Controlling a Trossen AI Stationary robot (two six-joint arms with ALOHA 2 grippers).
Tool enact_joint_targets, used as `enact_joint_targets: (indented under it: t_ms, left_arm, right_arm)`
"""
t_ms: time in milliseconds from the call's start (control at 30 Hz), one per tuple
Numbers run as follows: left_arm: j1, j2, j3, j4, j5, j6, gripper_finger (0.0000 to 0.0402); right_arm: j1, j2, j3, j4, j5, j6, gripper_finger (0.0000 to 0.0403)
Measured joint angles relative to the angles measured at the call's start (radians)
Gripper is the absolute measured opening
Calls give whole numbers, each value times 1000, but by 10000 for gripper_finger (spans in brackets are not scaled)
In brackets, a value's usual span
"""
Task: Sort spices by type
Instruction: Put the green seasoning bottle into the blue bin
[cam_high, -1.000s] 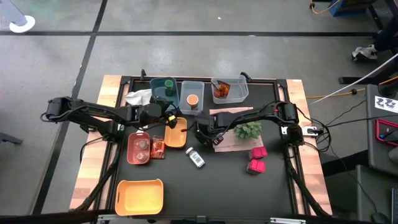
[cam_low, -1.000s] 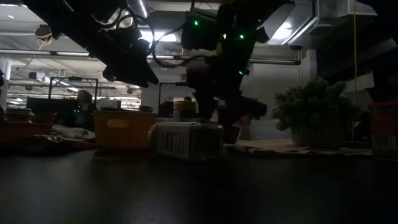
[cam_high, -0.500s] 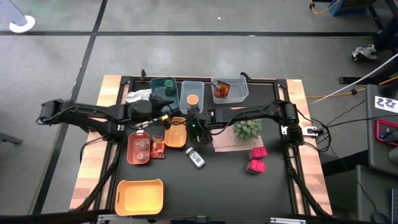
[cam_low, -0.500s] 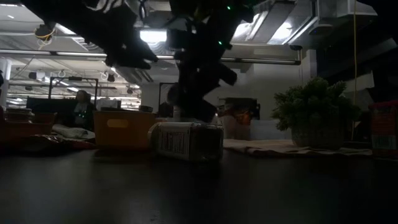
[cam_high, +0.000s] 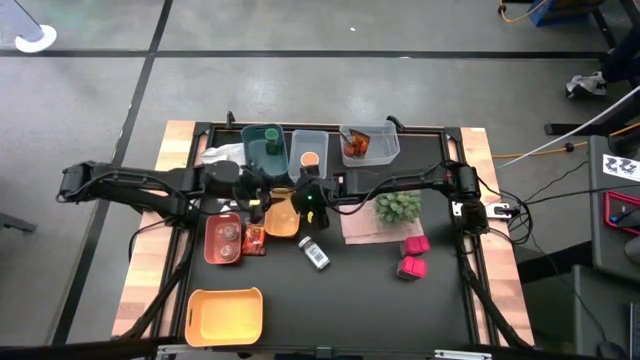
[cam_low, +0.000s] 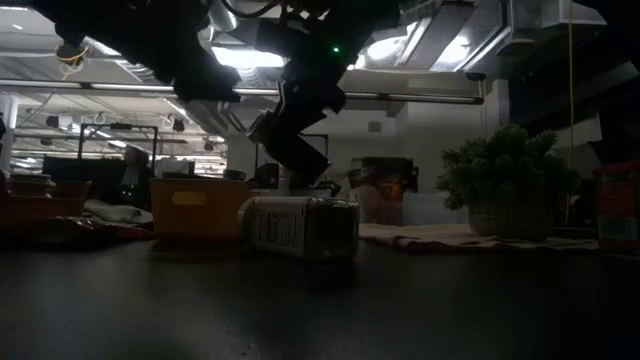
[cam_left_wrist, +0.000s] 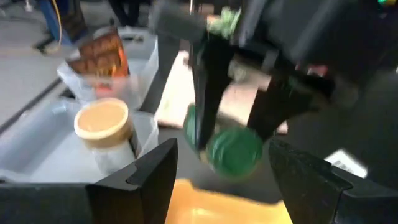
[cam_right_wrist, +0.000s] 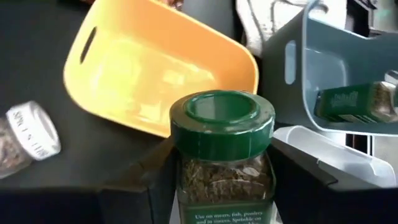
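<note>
left gripper (cam_high: 258, 192): fingers spread, mid-table | right gripper (cam_right_wrist: 222, 186): clamped on green-lidded jar (cam_right_wrist: 222, 149)

A green-lidded jar (cam_right_wrist: 222, 155) of dried herbs is held tipped over between the right claw's (cam_right_wrist: 222, 186) fingers, above the small orange tray (cam_high: 283, 213). Another green-lidded jar (cam_high: 271, 140) lies in the teal bin (cam_high: 252, 137). An orange-lidded jar (cam_high: 310, 161) stands in the clear bin (cam_high: 309, 139). A white-labelled bottle (cam_high: 314, 253) lies on its side on the surface (cam_high: 360, 290). Two magenta boxes (cam_high: 412, 256) sit near the right edge.

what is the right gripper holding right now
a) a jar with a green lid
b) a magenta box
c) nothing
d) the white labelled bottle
a: in the right wrist view the green-lidded jar of dried herbs sits between the right gripper fingers, while the white labelled bottle lies on the table.
</note>
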Motion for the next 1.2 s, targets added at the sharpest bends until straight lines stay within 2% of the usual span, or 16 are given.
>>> enact_joint_targets:
  t_ms: [300,433,967,1200]
  left_arm:
    - [-66,3,0,-40,-3,1,237]
    - [-81,3,0,-40,-11,16,237]
    - [-83,3,0,-40,-15,21,237]
    - [-83,3,0,-40,-15,21,237]
  right_arm:
    - [0,-2,0,91,-12,58,209]
    - [0,-2,1,127,-49,102,209]
    - [0,-2,1,181,-118,281,209]
    - [0,-2,1,224,-137,299,209]
